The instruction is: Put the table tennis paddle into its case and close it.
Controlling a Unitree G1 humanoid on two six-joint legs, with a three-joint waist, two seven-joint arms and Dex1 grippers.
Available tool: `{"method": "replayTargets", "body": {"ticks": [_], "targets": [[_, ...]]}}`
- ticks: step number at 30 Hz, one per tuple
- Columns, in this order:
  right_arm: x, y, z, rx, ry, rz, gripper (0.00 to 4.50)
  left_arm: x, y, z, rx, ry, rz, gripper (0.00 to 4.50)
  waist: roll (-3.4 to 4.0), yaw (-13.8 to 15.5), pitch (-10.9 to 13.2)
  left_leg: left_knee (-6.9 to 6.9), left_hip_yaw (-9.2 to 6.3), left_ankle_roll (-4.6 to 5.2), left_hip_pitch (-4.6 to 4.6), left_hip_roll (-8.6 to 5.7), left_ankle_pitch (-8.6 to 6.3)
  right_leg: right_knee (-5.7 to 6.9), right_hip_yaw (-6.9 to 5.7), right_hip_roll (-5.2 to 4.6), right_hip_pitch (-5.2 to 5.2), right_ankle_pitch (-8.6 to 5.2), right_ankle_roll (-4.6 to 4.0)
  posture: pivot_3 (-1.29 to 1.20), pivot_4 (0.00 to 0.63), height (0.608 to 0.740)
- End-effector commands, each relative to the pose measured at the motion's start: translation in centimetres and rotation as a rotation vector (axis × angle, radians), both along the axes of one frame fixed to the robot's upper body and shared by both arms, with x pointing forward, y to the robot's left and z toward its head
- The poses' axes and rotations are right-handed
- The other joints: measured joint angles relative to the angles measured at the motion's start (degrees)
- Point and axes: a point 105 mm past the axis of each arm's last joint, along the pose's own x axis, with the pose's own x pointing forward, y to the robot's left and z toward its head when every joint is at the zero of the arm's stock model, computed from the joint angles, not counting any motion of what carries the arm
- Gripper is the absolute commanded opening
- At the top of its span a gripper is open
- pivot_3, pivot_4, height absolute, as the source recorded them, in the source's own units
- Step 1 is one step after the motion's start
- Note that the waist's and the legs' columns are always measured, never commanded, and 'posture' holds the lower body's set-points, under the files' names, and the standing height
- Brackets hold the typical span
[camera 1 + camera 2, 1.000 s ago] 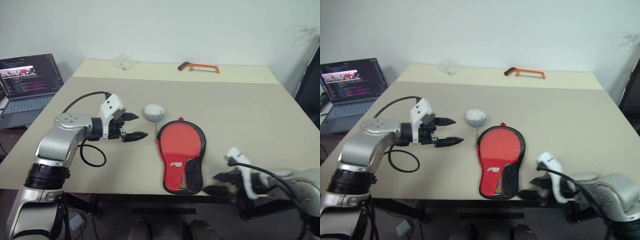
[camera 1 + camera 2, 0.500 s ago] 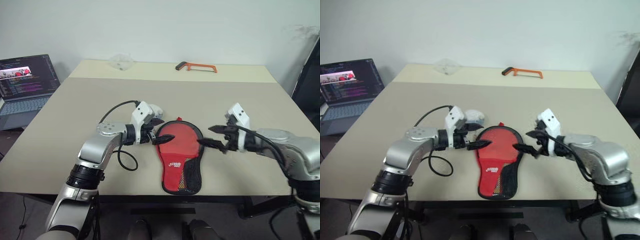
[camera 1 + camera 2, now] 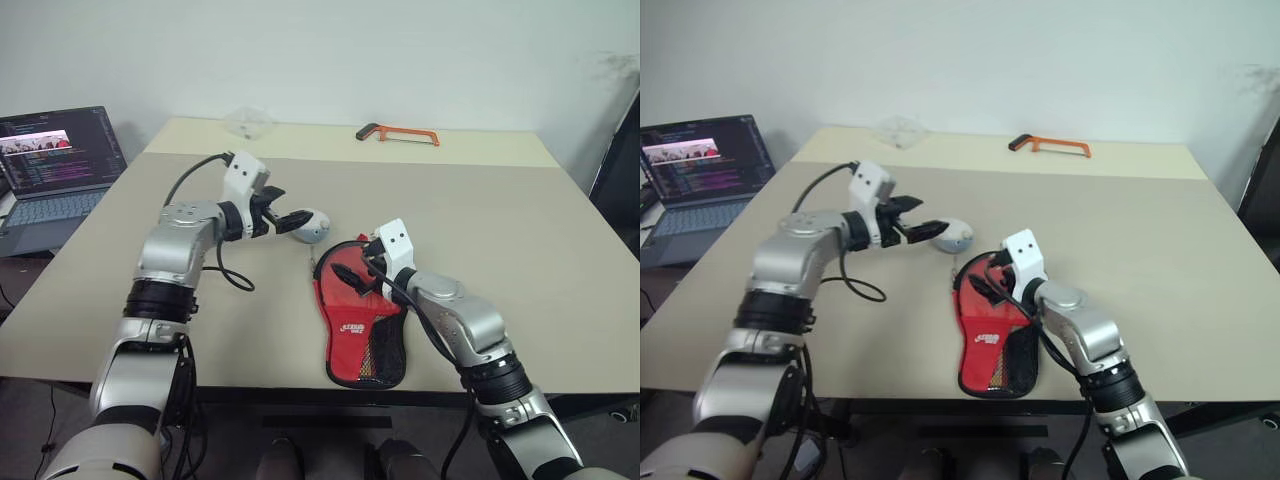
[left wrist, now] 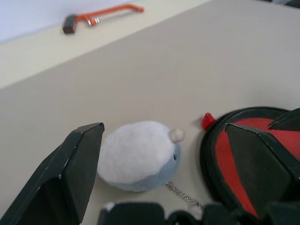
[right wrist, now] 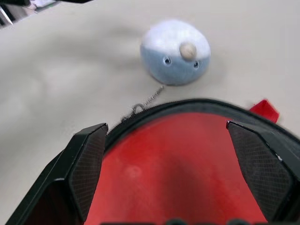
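The case (image 3: 358, 335) lies flat near the table's front edge, red side with white lettering and black mesh pocket up, round end away from me. The table tennis paddle is hidden. My right gripper (image 3: 355, 265) hovers open just above the case's round end; in the right wrist view its fingers (image 5: 86, 164) straddle the red fabric (image 5: 178, 154). My left gripper (image 3: 288, 208) is open beside a small grey-white plush toy, which sits between its fingers (image 4: 70, 173) in the left wrist view, with the case's rim (image 4: 253, 123) close by.
A thin chain (image 5: 145, 101) links the plush toy to the case's rim. An orange hacksaw (image 3: 398, 133) and a clear plastic piece (image 3: 246, 122) lie at the table's far side. An open laptop (image 3: 50, 160) stands on a surface to the left.
My right gripper came up from below the table's front edge and swung left to the case's round end. My left gripper went to the case's rim, then away to the plush toy.
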Motion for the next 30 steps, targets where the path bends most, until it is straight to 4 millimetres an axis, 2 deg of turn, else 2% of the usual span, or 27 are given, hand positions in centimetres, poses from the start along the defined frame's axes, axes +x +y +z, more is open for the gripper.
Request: {"method": "replayTargets", "body": {"ticks": [1, 4, 6, 11, 16, 24, 27, 30], "targets": [[0.8, -0.4, -1.1, -0.063, -0.028, -0.053, 4.45, 1.4, -0.9, 0.1, 0.004, 0.016, 0.029, 4.50, 0.00, 0.0, 0.0, 0.01, 0.00, 0.00, 0.00, 0.00, 0.00, 0.00, 0.00, 0.00, 0.01, 0.00, 0.00, 0.00, 0.150, 0.740], [1.6, -1.7, -3.4, -0.134, 0.053, -0.142, 4.45, 2.4, -1.3, -0.8, 0.016, 0.038, 0.064, 4.50, 0.00, -0.1, 0.0, 0.01, 0.01, 0.00, 0.00, 0.00, 0.00, 0.02, 0.01, 0.01, -0.01, 0.00, 0.00, 0.00, 0.150, 0.740], [1.6, -1.9, -4.0, -0.146, 0.082, -0.154, 4.45, 3.0, -1.5, -1.2, 0.057, 0.030, 0.085, 4.50, 0.00, -0.2, 0.0, 0.00, -0.02, 0.00, 0.01, 0.01, 0.00, 0.05, 0.00, 0.02, -0.02, 0.00, -0.01, 0.00, 0.150, 0.740], [0.8, -0.8, -4.2, -0.143, 0.079, -0.115, 4.45, 4.0, -1.5, -1.9, 0.044, 0.052, 0.156, 4.50, -0.01, -0.4, 0.0, 0.01, -0.02, 0.00, 0.02, 0.01, 0.00, 0.06, 0.01, 0.03, -0.01, 0.00, 0.00, 0.00, 0.150, 0.740], [0.5, 0.0, -4.0, -0.133, 0.079, -0.101, 4.45, 4.5, -1.1, -4.3, 0.097, 0.106, 0.255, 4.50, -0.01, -0.4, 0.0, 0.01, -0.02, 0.00, 0.03, 0.01, 0.00, 0.06, 0.01, 0.03, 0.00, -0.01, 0.01, 0.00, 0.150, 0.740], [0.2, 0.2, -4.2, -0.141, 0.087, -0.107, 4.45, 4.5, -1.9, -6.9, 0.115, 0.178, 0.331, 4.50, -0.03, -0.4, -0.1, 0.03, -0.03, -0.01, 0.06, 0.00, 0.00, 0.08, 0.00, 0.02, 0.06, -0.01, 0.04, 0.00, 0.150, 0.740], [0.2, 0.3, -4.2, -0.143, 0.085, -0.108, 4.47, 4.5, -2.5, -7.1, 0.117, 0.171, 0.329, 3.95, -0.03, -0.4, -0.1, 0.03, -0.03, -0.01, 0.09, 0.00, 0.00, 0.08, -0.01, 0.02, 0.08, -0.01, 0.05, 0.00, 0.150, 0.740], [0.2, 0.4, -4.2, -0.144, 0.084, -0.107, 4.47, 4.7, -3.1, -6.8, 0.108, 0.155, 0.330, 2.93, -0.03, -0.4, -0.1, 0.03, -0.03, -0.01, 0.10, 0.00, 0.00, 0.08, 0.00, 0.02, 0.09, -0.01, 0.05, 0.00, 0.150, 0.740]]}}
